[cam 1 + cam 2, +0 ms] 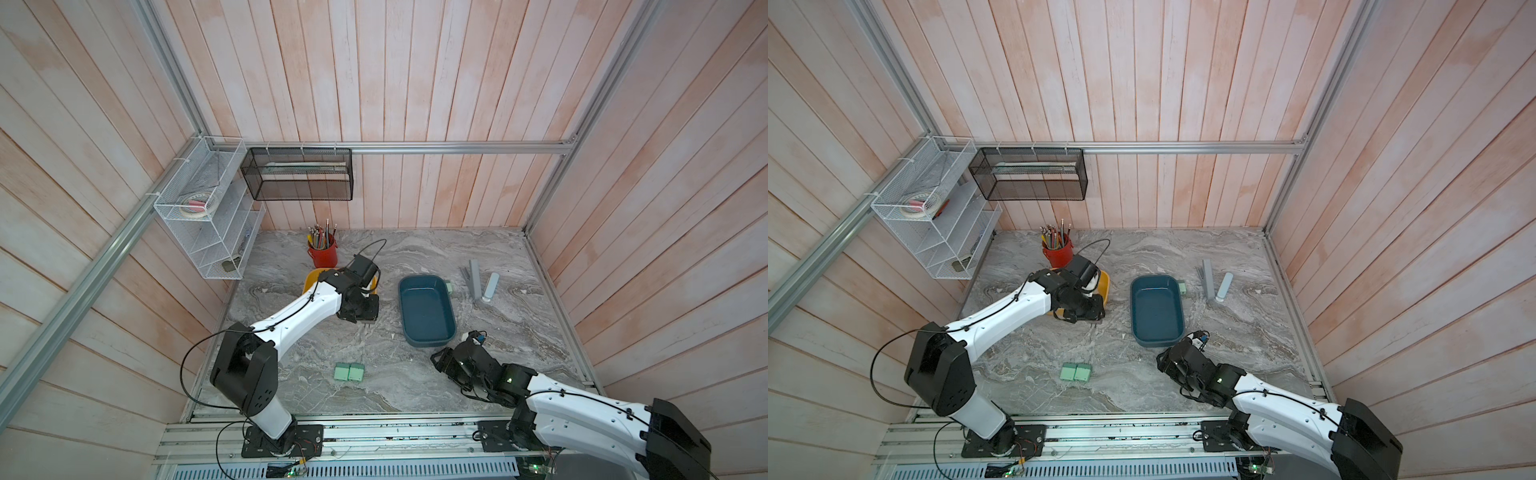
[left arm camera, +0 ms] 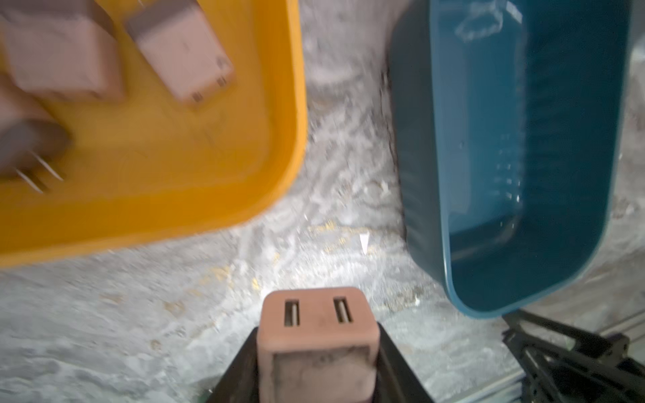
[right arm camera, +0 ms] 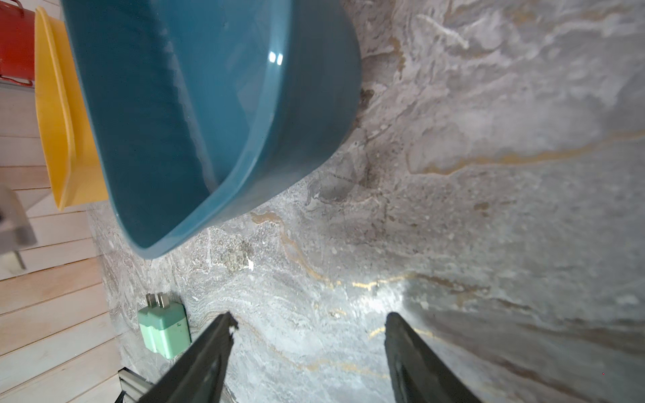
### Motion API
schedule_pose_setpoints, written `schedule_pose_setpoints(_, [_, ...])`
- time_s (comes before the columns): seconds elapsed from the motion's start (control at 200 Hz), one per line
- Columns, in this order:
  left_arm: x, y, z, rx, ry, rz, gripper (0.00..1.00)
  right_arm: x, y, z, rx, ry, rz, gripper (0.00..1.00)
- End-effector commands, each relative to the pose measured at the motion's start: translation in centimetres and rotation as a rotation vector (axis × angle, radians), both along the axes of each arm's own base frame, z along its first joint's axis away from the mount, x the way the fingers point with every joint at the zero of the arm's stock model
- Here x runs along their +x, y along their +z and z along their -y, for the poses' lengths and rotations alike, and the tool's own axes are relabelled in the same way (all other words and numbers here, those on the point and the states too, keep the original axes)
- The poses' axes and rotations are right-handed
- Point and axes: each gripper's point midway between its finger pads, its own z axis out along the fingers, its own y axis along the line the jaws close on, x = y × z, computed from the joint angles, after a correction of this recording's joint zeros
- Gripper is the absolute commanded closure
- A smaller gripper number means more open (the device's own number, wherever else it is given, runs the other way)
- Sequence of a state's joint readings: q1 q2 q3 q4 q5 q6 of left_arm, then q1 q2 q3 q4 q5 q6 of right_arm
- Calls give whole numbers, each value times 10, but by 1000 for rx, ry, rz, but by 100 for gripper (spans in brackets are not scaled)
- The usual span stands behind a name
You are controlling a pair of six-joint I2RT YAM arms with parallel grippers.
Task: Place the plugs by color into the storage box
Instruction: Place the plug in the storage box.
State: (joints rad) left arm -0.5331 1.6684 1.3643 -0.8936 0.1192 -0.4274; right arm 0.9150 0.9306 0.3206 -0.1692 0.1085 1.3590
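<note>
Grey marbled surface [image 1: 498,332] carries a yellow plastic tray [image 2: 296,122] at 9 o'clock of an empty dark-blue plastic tub [image 1: 426,311]. Left tool [image 1: 362,316] is clamped on a pinkish-tan cube plug [image 2: 316,321] between them, likely bound for the tray, where three tan plugs [image 2: 181,52] lie. Two mint-green plugs [image 1: 349,371] sit at the tub's 7 o'clock and a third green plug [image 1: 448,286] at its 1 o'clock. Right tool [image 3: 310,319], jaws apart and empty, hovers at 5 o'clock.
</note>
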Motion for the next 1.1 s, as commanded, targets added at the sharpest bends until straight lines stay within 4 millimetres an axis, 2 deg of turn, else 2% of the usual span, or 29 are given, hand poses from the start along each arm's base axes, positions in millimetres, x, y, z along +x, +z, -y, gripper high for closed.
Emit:
schedule_pose_setpoints(0.0, [32,-7,-22,52,-12,1,59,6,11,-14,38,56,18,28])
schedule_pose_setpoints(0.065, [56,-9,-31,47,17,11,59,5,8,-15,32,69,7,28])
schedule_pose_setpoints(0.205, [98,-28,-40,51,53,2,59,6,4,-22,29,98,-11,28])
schedule_pose_setpoints(0.285, [112,-41,-39,57,58,-11,59,9,6,-27,24,119,-10,28])
schedule_pose_setpoints(0.37, [119,-54,-37,56,60,-31,59,10,7,-30,16,140,-12,28])
schedule_pose_setpoints(0.545, [114,-76,-40,53,73,-71,59,12,5,-28,9,145,-18,27])
schedule_pose_setpoints(0.79, [89,-86,-43,33,86,-112,59,9,-1,-21,15,129,-32,27])
schedule_pose_setpoints(0.945, [75,-83,-47,23,102,-114,58,11,2,-20,18,122,-23,27])
schedule_pose_setpoints(1.09, [68,-94,-53,45,110,-133,53,12,0,-21,19,125,-27,27])
